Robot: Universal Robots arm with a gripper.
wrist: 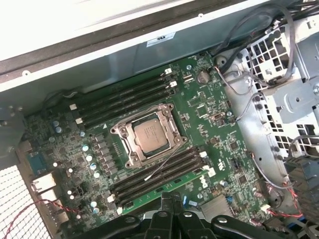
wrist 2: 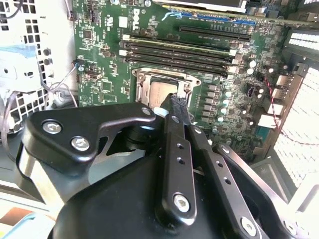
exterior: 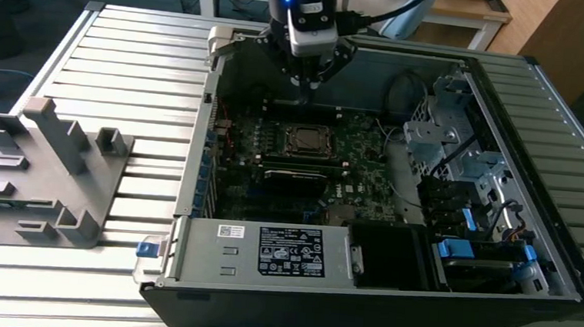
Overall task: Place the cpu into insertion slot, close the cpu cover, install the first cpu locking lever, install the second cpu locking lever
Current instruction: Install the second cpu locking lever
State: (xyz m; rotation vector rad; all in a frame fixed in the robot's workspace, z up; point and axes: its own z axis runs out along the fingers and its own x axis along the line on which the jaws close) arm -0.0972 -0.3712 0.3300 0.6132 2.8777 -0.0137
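The cpu [wrist: 151, 135] lies flat in the insertion slot [exterior: 308, 140] on the green motherboard. The silver cpu cover [wrist: 167, 118] is folded down around the chip as a frame. One thin wire locking lever [wrist: 164, 162] sticks out slantwise over the memory slots beside the socket. My gripper [exterior: 308, 94] hangs above the board just behind the socket, apart from it. Its black fingers [wrist 2: 175, 130] meet at the tips with nothing between them. In the second wrist view the gripper [wrist 2: 177, 103] overlaps the socket's edge and the chip [wrist 2: 160, 92] shows behind it.
The open computer case stands on a slatted metal table [exterior: 124, 59]. A boxed power supply [exterior: 265, 250] fills the near side, and a metal drive cage [exterior: 467, 168] with cables stands at the exterior view's right. A grey fixture [exterior: 45, 169] rests on the table at that view's left.
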